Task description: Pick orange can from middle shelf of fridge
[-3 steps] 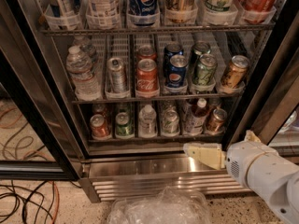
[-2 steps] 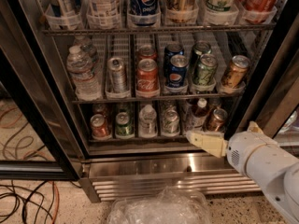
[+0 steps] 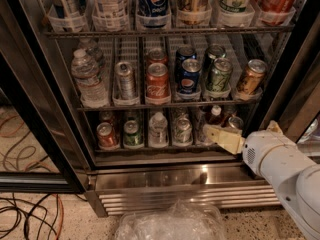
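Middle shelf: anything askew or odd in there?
The orange can at the right end of the middle shelf stands upright, as do the Coca-Cola can and Pepsi can. No spill shows. The end effector sits lower, in front of the bottom shelf's right end.

The hand (image 3: 221, 137) sits low at the right side of the fridge (image 3: 150, 179), just before the bottom rack (image 3: 145, 149). Up and slightly right of it, the orange can (image 3: 250, 77) stands in the end lane of the middle shelf (image 3: 100, 107); the other cans (image 3: 157, 82) stand up-left of the hand.
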Motion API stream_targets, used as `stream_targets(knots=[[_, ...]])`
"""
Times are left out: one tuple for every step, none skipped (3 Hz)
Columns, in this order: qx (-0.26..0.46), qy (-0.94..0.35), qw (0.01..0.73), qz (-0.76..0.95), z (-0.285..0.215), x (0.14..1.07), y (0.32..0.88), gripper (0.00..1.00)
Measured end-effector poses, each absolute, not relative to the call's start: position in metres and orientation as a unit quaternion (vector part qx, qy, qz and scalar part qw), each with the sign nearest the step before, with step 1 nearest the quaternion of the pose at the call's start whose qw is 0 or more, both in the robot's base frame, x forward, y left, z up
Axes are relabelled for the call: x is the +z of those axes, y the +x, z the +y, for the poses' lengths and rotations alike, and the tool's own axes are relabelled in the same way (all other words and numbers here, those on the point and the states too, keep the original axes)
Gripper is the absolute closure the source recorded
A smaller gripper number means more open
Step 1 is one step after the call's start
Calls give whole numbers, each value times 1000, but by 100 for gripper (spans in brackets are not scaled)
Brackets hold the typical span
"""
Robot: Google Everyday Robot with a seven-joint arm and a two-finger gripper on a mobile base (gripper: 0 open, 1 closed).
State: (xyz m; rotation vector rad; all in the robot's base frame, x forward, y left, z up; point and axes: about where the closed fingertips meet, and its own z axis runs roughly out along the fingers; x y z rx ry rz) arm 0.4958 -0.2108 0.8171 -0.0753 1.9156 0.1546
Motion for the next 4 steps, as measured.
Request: stream_targets(knots=[[65,-18,581,811,-212,816,501,0],[70,4,602,796,-217,825,515,11],[75,18,615,784,-219,834,530,16],[67,26,628,775,-220,840,538,24]])
